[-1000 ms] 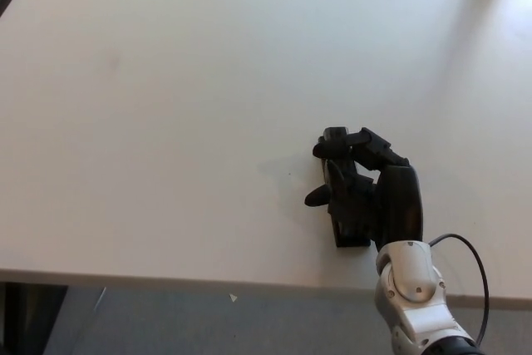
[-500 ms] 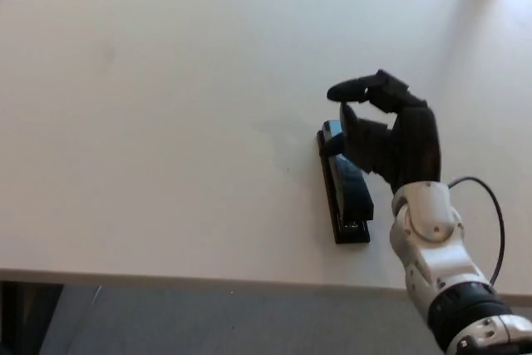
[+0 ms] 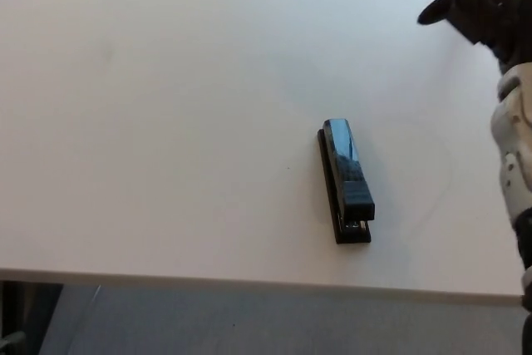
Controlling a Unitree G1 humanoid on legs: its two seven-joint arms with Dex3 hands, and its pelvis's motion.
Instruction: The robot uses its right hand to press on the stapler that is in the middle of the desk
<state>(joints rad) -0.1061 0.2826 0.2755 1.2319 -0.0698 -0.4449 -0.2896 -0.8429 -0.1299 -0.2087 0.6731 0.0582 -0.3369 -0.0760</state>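
A black stapler (image 3: 347, 180) lies flat on the white surface (image 3: 166, 122), near its front edge. The right robot hand (image 3: 482, 2) is raised at the upper right — well apart, holding nothing, fingers spread.

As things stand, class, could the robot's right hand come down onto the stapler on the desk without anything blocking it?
Probably yes. The right hand is raised at the picture's upper right, apart from the stapler. The stapler lies alone on the bare white desk, and nothing stands between the two.
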